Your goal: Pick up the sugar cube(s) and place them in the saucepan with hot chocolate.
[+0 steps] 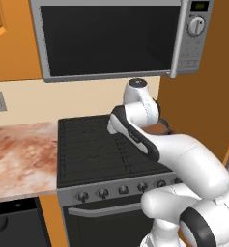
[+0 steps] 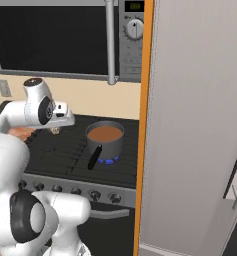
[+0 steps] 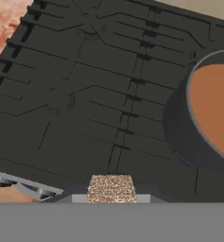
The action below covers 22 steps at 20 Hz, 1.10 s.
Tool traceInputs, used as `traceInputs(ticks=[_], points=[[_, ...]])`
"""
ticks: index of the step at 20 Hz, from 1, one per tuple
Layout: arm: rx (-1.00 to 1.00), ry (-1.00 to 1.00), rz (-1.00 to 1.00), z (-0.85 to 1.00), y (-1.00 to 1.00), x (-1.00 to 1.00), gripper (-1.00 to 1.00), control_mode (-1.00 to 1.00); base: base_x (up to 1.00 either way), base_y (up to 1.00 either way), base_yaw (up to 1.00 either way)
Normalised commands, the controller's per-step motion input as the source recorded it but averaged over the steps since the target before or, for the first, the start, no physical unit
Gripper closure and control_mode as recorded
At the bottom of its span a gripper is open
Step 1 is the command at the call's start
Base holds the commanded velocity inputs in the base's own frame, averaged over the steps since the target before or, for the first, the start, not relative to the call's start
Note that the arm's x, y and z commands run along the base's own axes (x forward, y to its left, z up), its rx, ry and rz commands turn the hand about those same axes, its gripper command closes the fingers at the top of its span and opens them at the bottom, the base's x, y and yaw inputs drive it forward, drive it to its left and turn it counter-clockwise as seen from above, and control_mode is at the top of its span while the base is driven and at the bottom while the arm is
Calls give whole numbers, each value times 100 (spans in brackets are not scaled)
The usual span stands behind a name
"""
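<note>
Sugar cube (image 3: 111,188), tan and speckled, sits clamped in your hand (image 2: 55,130), raised above the black stove grates (image 3: 99,94) and touching nothing else. Look to the hand's right in the right base view and you find the saucepan with hot chocolate (image 2: 105,139) on a lit burner, brown liquid inside, its black handle (image 2: 94,157) pointing toward the stove knobs (image 2: 95,195). Your cube hangs near the pan, not over it.

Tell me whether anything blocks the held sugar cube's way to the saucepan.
Nothing visible does. The speckled tan sugar cube sits in the shut gripper above bare black stove grates, beside the open grey metal saucepan of brown liquid.
</note>
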Motion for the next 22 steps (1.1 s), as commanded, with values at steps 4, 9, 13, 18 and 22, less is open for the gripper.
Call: traceInputs(ticks=[4, 9, 13, 18, 22], points=[[4, -2, -18, 6, -74, 5, 100, -100, 0, 0, 0], [3, 0, -10, 0, -87, 5, 100, -100, 0, 0, 0], [1, 0, -6, 0, -63, 7, 100, -100, 0, 0, 0], [0, 3, 0, 0, -26, 23, 100, -100, 0, 0, 0], [1, 5, 0, -12, -5, 45, 100, -100, 0, 0, 0]])
